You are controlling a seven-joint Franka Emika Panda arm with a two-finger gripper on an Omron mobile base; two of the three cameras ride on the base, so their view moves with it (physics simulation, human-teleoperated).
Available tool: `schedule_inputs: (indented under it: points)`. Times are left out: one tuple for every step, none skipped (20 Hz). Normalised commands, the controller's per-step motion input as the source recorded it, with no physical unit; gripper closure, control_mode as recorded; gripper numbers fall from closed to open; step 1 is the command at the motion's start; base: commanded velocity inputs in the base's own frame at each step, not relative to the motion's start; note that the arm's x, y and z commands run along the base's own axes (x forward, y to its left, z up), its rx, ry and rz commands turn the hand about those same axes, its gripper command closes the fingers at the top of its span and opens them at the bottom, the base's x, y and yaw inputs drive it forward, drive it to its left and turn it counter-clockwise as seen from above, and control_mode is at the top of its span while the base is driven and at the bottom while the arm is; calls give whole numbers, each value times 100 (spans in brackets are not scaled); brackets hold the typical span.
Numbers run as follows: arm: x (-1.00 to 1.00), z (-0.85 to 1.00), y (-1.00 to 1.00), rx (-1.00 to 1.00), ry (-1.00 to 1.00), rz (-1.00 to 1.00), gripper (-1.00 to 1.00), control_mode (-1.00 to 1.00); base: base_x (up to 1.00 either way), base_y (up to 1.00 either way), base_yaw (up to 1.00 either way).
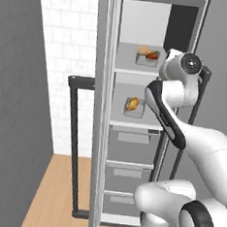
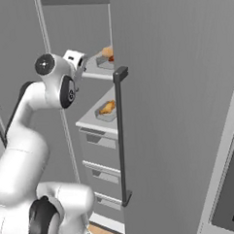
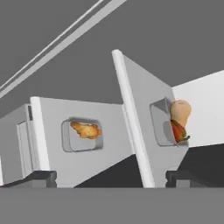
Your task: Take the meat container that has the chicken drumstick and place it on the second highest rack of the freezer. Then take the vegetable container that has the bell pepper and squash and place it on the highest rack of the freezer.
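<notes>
Before the open freezer (image 1: pixel 133 136), the end effector (image 3: pixel 111 177) hangs spread wide and empty. On the second highest rack (image 1: pixel 118 113) sits the meat container (image 1: pixel 134 107) with the chicken drumstick (image 3: pixel 86 130); above, on the highest rack (image 1: pixel 127 63), the vegetable container (image 1: pixel 147 56) holds bell pepper (image 3: pixel 178 131) and squash (image 3: pixel 180 112). Both placements look done.

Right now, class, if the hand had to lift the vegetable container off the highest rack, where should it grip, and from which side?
Probably by the near rim of the vegetable container, from the freezer's open front. The tray is shallow, lies flat on the highest rack, and the squash and bell pepper stand above its rim.
</notes>
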Motion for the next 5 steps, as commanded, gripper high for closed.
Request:
schedule_inputs:
  points:
    - [-100, -72, 0, 5, 5, 0, -100, -100, 0, 0, 0]
    - [-100, -91, 0, 0, 4, 0, -100, -100, 0, 0, 0]
    - [-100, -94, 0, 0, 1, 0, -100, -100, 0, 0, 0]
    - [-100, -97, 0, 0, 0, 0, -100, -100, 0, 0, 0]
    - [-100, -89, 0, 0, 0, 0, -100, -100, 0, 0, 0]
